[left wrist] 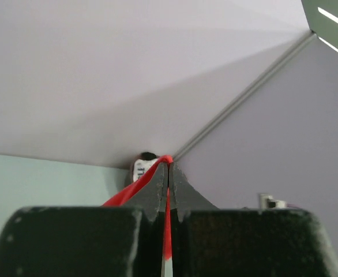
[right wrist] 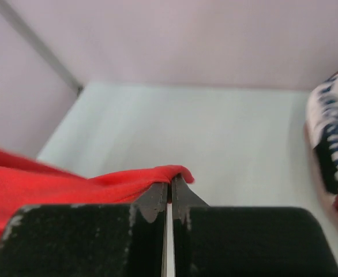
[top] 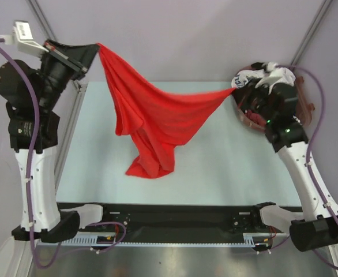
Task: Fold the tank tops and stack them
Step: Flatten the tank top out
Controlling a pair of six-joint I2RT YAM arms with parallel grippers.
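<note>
A bright red tank top (top: 154, 118) hangs stretched between my two grippers, its lower part drooping onto the pale table (top: 215, 161). My left gripper (top: 95, 51), high at the back left, is shut on one corner; red cloth (left wrist: 128, 193) shows pinched between its tips (left wrist: 169, 173). At the right, my right gripper (top: 236, 91) is shut on the other corner, and the cloth (right wrist: 100, 184) folds over its tips (right wrist: 171, 183). Other tank tops (top: 264, 78), white with print and dark, lie heaped behind the right gripper.
A reddish-brown basket (top: 307, 109) at the back right holds the heap of garments (right wrist: 336, 144). Metal frame posts (top: 313, 29) rise at the back corners against the grey walls. The black rail (top: 175, 222) with the arm bases runs along the near edge.
</note>
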